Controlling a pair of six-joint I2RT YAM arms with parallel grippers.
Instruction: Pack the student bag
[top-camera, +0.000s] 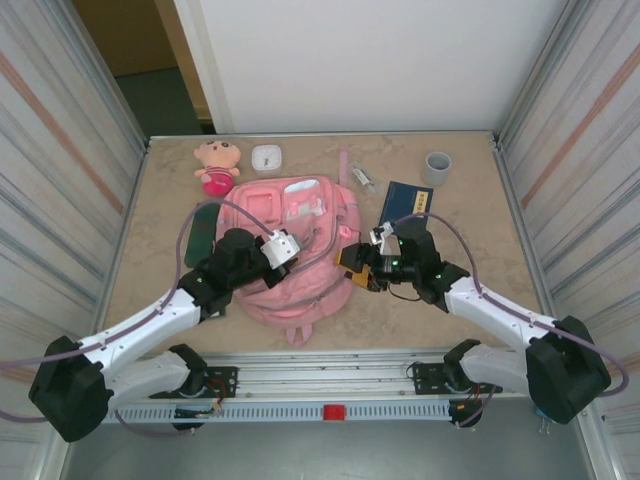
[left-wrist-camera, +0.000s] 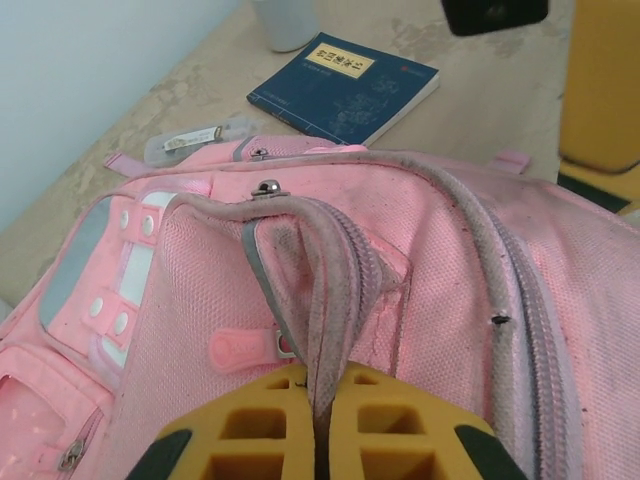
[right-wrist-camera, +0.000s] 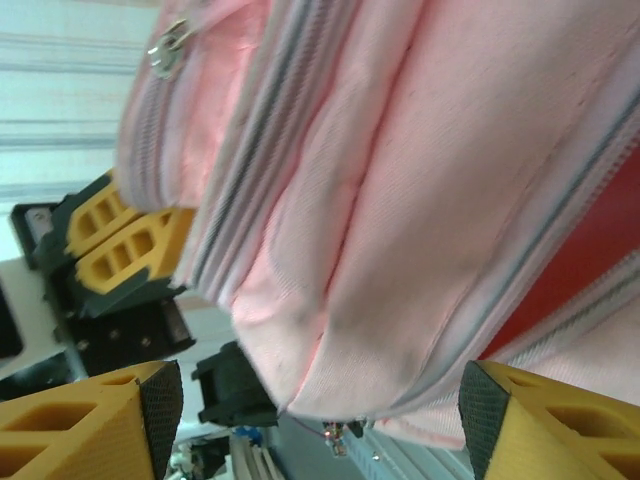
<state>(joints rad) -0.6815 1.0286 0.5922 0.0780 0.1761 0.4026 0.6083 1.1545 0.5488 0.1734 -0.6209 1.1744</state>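
Student bag (top-camera: 300, 288) is lying flat in the middle of the bench (top-camera: 480, 225), with the white-trimmed front pockets facing up at its far end.

Left end effector (top-camera: 292, 250) is down on the bag's upper face, about mid-bag. On its wrist cam the yellow fingers (left-wrist-camera: 260, 440) are pinched right together with a fold of pink fabric beside a zipper line caught between them, so it's clamped on the bag.

Right end effector (top-camera: 352, 262) is at the bag's right edge, roughly level with the left one. Its fingers (right-wrist-camera: 90, 430) are spread wide. The bag's pink side with its zipper runs hangs in the space between them, with a gap on both sides, so it's wide open and not gripping as far as I can see.

Stuff around the bag:
- plush doll (top-camera: 216, 165) sits just beyond the far left corner
- small white box (top-camera: 267, 157) is beyond the far edge
- clear pouch (top-camera: 363, 179) and blue book (top-camera: 408, 200) are off the far right corner
- grey cup (top-camera: 437, 167) is further out past the book
- dark green case (top-camera: 200, 232) lies just beside the bag's left side
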